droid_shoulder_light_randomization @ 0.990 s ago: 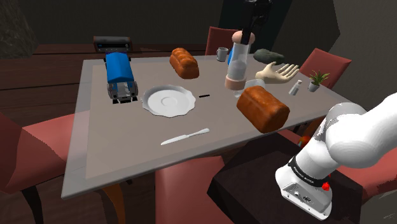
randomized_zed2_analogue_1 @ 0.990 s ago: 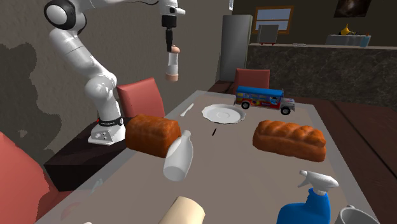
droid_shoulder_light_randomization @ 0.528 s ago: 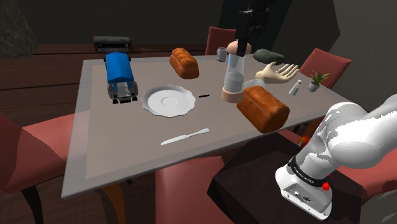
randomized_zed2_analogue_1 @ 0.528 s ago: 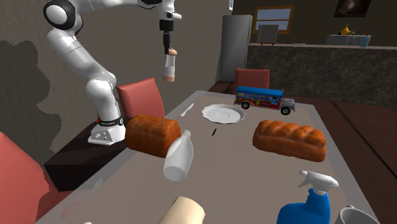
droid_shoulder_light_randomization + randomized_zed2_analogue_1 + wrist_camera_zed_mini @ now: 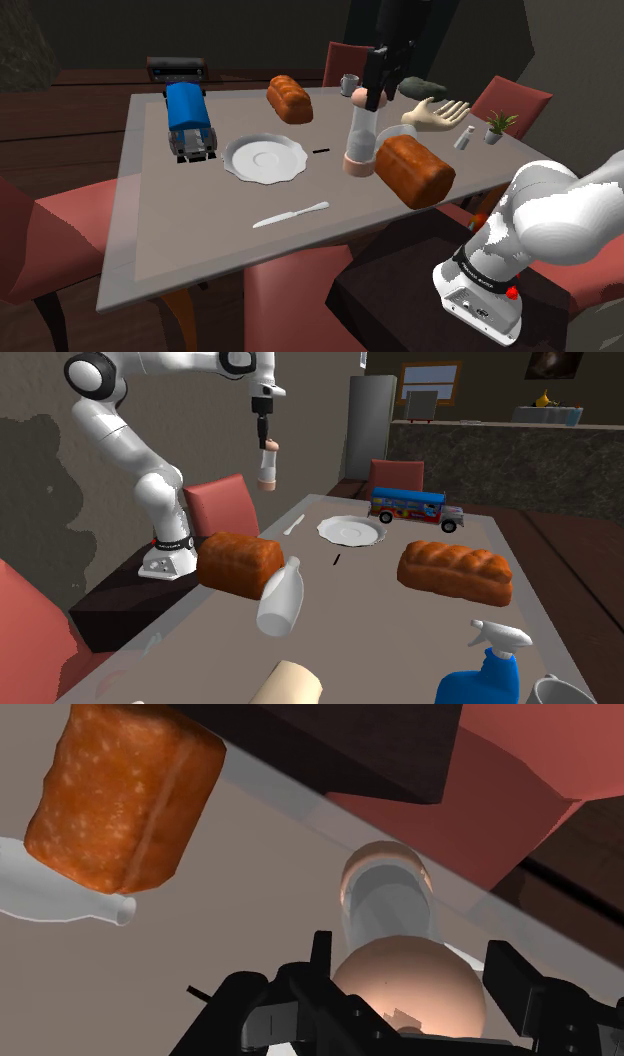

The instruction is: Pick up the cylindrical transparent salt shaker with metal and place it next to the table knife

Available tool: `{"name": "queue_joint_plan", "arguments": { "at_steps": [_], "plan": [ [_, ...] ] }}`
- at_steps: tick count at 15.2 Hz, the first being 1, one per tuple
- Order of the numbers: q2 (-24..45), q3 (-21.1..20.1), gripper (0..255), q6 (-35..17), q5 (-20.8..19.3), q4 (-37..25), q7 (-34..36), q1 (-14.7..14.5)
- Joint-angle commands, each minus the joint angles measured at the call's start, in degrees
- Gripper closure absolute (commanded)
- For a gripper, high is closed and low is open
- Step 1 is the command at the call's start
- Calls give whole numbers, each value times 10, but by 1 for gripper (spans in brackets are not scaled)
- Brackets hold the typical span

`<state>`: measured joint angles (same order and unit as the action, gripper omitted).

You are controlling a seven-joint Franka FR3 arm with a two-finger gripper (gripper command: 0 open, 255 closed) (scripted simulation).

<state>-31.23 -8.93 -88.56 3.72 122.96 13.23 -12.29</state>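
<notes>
Gripper (image 5: 373, 95), clamped on the cap of the salt shaker (image 5: 359, 140), is recorded as shifted left and lower within the second, the shaker being held aloft right of centre, and transit toward the table knife (image 5: 291, 214) at lower centre is judged underway.

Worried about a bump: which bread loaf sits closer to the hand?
The loaf at the shoulder view's right, next to the hand; the other loaf lies beyond the plate.
</notes>
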Motion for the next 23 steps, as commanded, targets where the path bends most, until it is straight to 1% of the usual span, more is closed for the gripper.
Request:
{"name": "queue_joint_plan", "arguments": {
  "at_steps": [1,12,23],
  "plan": [
    [-2,-2,255,-16,1,17,1,-1],
    [-10,-6,255,-99,5,108,0,-3],
    [-2,-12,255,-186,10,187,1,-5]
  ]
}}
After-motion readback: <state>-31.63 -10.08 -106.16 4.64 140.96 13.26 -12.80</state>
